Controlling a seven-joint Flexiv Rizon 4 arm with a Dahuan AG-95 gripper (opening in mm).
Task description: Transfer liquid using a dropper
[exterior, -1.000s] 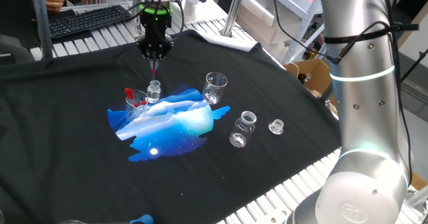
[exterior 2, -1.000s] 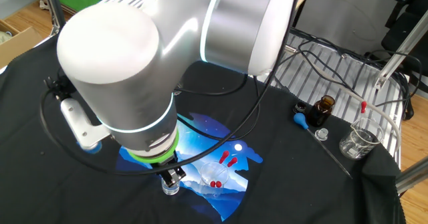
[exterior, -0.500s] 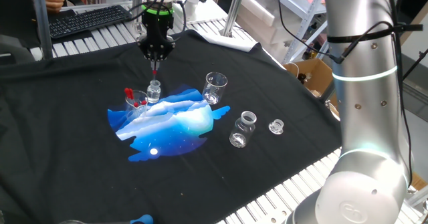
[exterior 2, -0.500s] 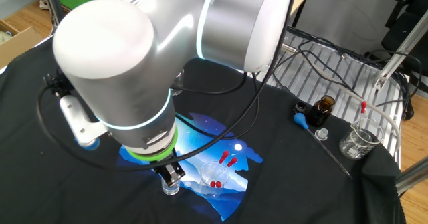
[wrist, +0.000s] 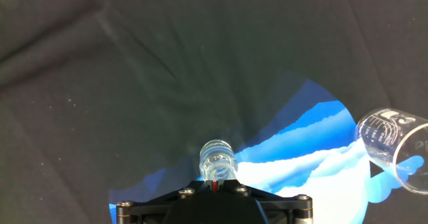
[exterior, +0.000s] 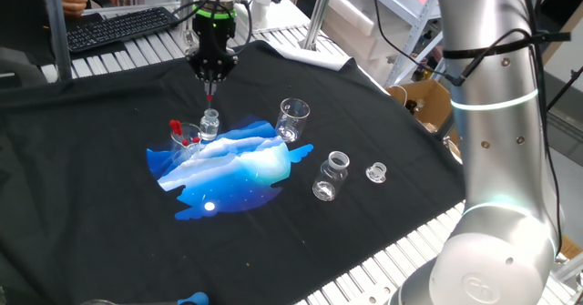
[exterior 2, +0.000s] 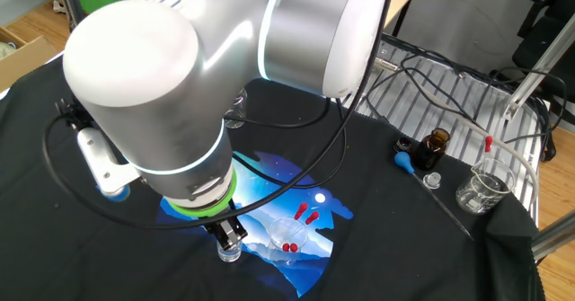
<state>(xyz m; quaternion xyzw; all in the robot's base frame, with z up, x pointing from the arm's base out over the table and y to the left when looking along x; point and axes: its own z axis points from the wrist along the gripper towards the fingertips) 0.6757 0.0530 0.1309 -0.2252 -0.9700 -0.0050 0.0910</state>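
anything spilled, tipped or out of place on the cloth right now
Nothing stands out. No liquid shows on the black cloth, and the vial, beaker and jar all stand upright. The tool holds the dropper upright over the vial.

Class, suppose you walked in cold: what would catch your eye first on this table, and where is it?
The bright blue-and-white print in the middle of the black cloth stands out most. Above its far edge the tool points straight down, shut on the dropper with its red bulb, right over a small clear vial. Beside the vial a glass beaker holds more red-bulbed droppers.
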